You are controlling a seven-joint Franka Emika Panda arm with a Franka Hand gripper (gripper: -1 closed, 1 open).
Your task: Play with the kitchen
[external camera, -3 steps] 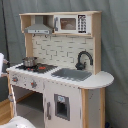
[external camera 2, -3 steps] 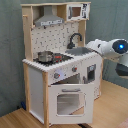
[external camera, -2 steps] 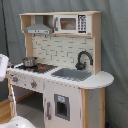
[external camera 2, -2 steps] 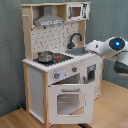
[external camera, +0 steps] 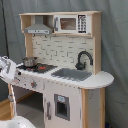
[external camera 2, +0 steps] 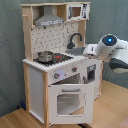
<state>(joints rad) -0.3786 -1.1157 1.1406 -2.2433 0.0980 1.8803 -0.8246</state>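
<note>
The large white and light-wood toy kitchen (external camera: 62, 70) (external camera 2: 57, 65) stood before a grey curtain (external camera: 116, 40), its metal pot (external camera 2: 45, 56) on the stovetop, while the white robot arm (external camera 2: 105, 47) reached beside its counter, jaw state indiscernible.

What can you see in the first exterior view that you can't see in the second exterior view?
Only the first exterior view shows the whole grey sink and the rounded counter end. Only the second exterior view shows the big oven door with its window, and a blue light on the robot arm. Both exterior views show the kitchen, its metal pot, black faucet and hood.
</note>
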